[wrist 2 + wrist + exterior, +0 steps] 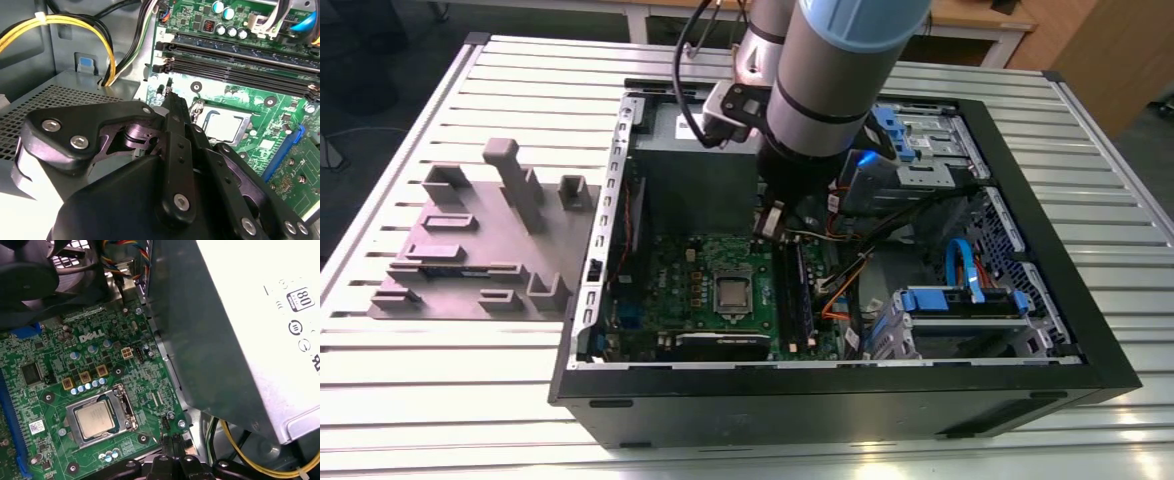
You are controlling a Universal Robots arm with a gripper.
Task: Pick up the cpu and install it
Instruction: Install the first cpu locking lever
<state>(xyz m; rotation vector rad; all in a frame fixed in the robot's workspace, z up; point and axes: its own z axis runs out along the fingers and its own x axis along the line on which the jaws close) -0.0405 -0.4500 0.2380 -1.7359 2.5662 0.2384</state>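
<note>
My black end effector (170, 100), fingers pressed together and empty, hovers beside the small silver-grey square cpu (96, 419) lying in its motherboard socket; descending carelessly could strike the socket frame.

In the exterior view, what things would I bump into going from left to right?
Grey plastic holder block → green motherboard with the cpu sitting in its socket → orange and black cables → blue drive cage → black side wall of the computer case.
</note>
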